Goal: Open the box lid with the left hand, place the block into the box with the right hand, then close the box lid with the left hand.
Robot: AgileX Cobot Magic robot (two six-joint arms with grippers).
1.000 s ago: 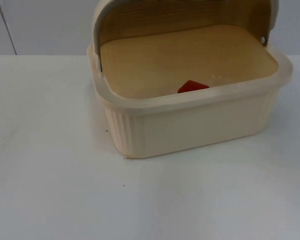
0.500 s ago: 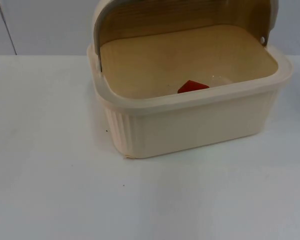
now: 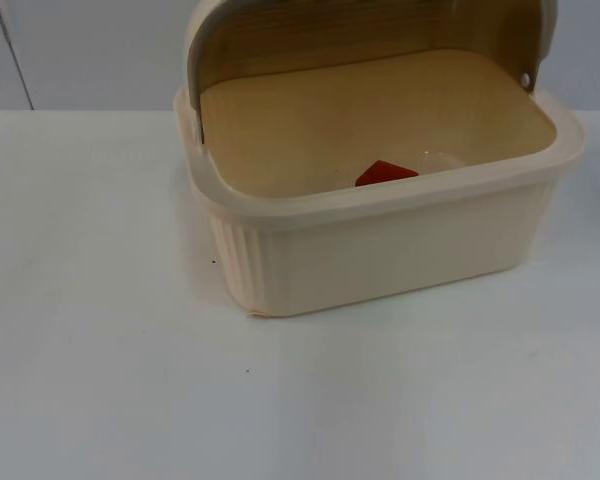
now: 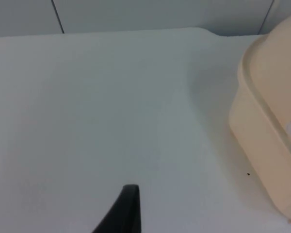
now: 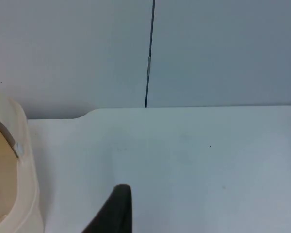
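While lid [image 3: 365, 35] stays open, block [image 3: 385, 173] unmoved.

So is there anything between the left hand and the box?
No, just bare white table between the left hand and the cream box, seen in the left wrist view.

Illumination is bright, even and diffuse. The bench [image 3: 100, 380] shows mild glare. The box [image 3: 380, 250] casts a faint, soft shadow at its left base. Wrist views appear slightly soft.
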